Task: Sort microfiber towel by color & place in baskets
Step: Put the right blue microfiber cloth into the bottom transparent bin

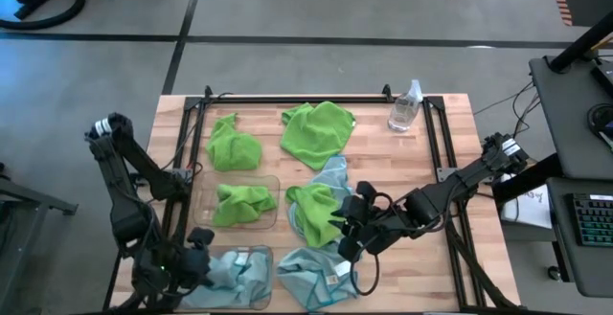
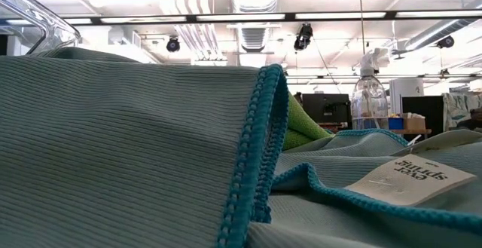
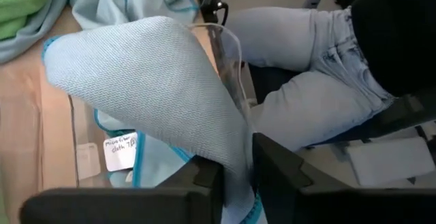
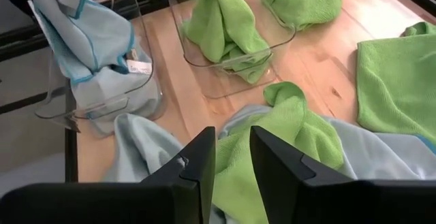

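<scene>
The near-left basket point(image 1: 257, 254) holds a pale blue towel point(image 1: 235, 275). My left gripper point(image 1: 198, 258) sits at that basket's left end, shut on this blue towel point(image 3: 150, 74). The basket behind it point(image 1: 203, 187) holds a lime green towel point(image 1: 241, 203). My right gripper point(image 4: 231, 159) is nearly shut and hovers just above a crumpled green towel point(image 4: 279, 132). That towel lies on a blue towel point(image 4: 388, 156) at mid-table. Another blue towel point(image 1: 316, 272), with a white tag point(image 2: 407, 180), lies near the table's near edge. My left gripper pinches the blue towel between its two fingers at a bunched part near its teal hem point(image 3: 238, 163). From the fingers the cloth spreads out in a broad hump and hangs down into the clear basket. The rest lies inside the basket.
Two more green towels point(image 1: 233, 145) point(image 1: 318, 128) lie flat toward the far edge. A clear spray bottle point(image 1: 406, 106) stands at the far right. A black frame rail point(image 1: 287, 98) borders the table. A seated person's legs point(image 3: 306, 67) are close beyond the near-left edge.
</scene>
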Controlling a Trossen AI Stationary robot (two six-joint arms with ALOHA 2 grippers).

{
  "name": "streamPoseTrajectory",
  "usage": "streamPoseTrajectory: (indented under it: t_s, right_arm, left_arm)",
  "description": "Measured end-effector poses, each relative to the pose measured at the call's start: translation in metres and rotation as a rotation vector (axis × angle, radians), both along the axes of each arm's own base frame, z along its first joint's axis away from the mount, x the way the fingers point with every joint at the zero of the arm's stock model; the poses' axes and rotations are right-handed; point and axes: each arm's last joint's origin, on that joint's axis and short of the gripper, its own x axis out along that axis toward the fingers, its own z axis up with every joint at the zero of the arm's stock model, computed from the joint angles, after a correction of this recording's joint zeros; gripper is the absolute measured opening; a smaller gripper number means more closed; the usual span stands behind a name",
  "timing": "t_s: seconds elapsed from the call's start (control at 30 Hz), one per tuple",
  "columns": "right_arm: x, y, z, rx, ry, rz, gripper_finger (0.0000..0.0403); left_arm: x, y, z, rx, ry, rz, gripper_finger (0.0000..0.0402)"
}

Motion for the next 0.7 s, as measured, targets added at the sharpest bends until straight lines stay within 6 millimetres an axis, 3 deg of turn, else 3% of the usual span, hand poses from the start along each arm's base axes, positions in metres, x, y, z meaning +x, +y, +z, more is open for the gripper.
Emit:
streamPoseTrajectory:
  t_s: [0.3, 0.57, 0.7]
  right_arm:
    - [-0.003, -0.001, -0.003, -0.021, 0.041, 0.002, 0.0093]
    - [-0.006, -0.002, -0.006, -0.044, 0.081, 0.004, 0.0093]
    - [-0.006, -0.002, -0.006, -0.044, 0.082, 0.004, 0.0091]
  left_arm:
    - [0.007, -0.006, -0.015, 0.032, 0.063, 0.071, 0.0087]
    - [0.005, -0.017, -0.034, -0.094, 0.4, 0.195, 0.0089]
    - [0.004, -0.013, -0.042, -0.012, 0.45, 0.221, 0.0089]
